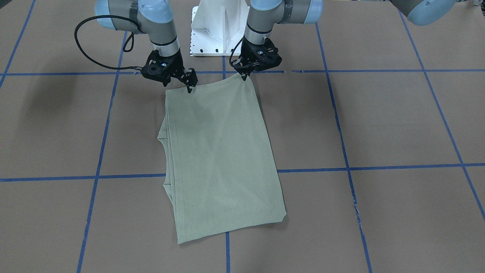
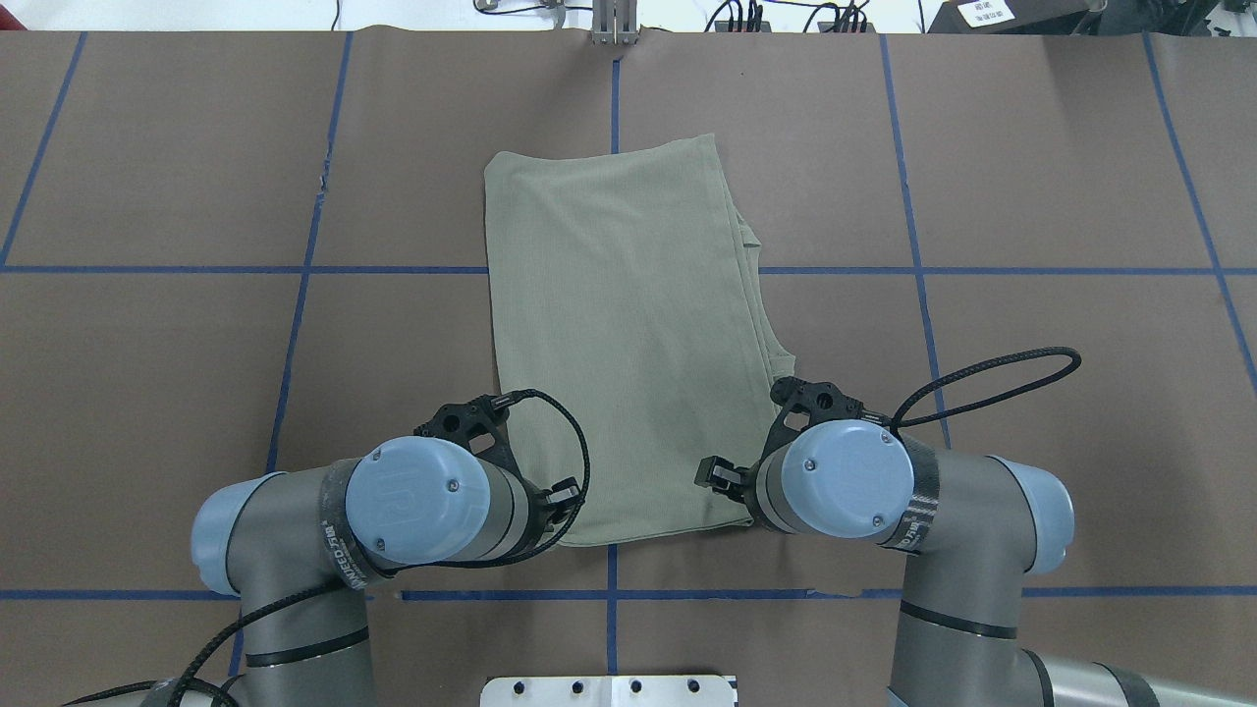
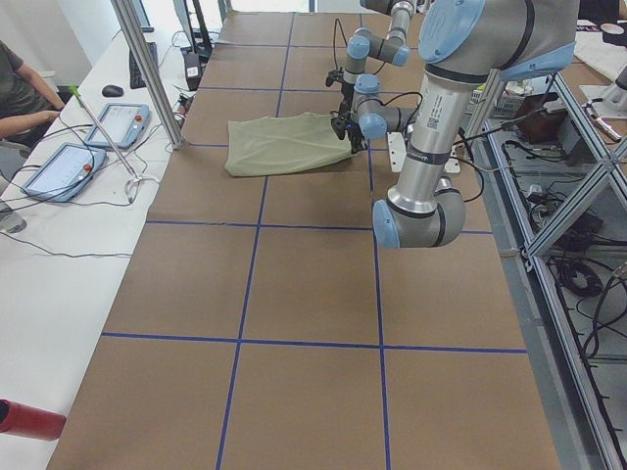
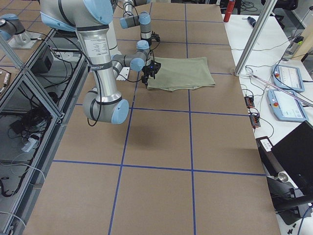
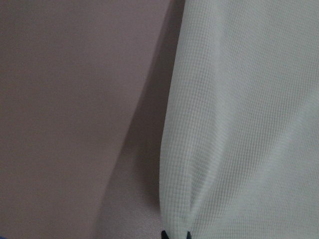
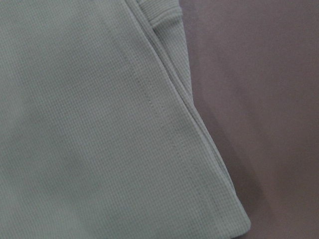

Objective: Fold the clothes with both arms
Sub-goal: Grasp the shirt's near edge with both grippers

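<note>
Overhead, the pale sage-green knit shirt (image 2: 619, 324) has both robot-side corners hidden beneath the silver-grey left arm (image 2: 295, 530) and right arm (image 2: 962, 511).

Overhead exterior view: behind the robot, looking forward and down on the worktop (image 2: 196, 393). Front-facing view: at the opposite edge, facing the robot, steeply down. Both side views look along the worktop from its ends, far off. Both wrist views sit close above the sage-green shirt (image 2: 628, 324), which appears in all six views.

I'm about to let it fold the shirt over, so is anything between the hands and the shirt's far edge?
Nothing visible. The left hand and right hand are at the near corners of the shirt, and only its own flat cloth lies between them and its far edge.
</note>
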You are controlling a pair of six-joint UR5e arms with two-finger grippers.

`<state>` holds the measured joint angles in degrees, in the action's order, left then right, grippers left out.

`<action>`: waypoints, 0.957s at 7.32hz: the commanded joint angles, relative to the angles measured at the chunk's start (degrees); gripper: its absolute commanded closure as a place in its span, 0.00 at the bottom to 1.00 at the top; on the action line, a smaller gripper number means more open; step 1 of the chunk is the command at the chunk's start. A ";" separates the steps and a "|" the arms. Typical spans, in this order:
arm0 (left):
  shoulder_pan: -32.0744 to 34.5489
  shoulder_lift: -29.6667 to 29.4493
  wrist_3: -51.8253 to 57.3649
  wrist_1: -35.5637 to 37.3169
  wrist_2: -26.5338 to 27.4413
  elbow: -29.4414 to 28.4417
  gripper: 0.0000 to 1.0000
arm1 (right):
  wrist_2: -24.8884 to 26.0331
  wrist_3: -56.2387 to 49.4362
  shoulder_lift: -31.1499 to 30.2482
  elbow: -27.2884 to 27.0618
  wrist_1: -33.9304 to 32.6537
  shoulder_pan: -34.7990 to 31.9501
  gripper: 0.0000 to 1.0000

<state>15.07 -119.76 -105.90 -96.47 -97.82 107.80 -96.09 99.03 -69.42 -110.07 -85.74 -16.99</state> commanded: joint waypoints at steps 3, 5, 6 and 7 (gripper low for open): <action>-0.13 -0.30 -0.01 -0.03 0.00 0.13 1.00 | 0.11 0.29 0.42 3.01 0.22 0.29 0.00; -0.22 -0.56 -0.01 0.06 0.00 0.13 1.00 | 0.02 0.28 0.51 3.46 0.14 0.29 0.00; -0.22 -0.65 -0.01 0.06 0.00 0.13 1.00 | -0.06 0.28 0.60 3.64 0.14 0.29 0.00; -0.22 -0.56 -0.01 0.06 0.00 0.13 1.00 | -0.15 0.28 0.60 3.64 0.22 0.20 0.03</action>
<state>14.86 -120.33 -105.91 -96.43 -97.82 107.93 -96.14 99.32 -68.86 -106.57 -85.58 -16.71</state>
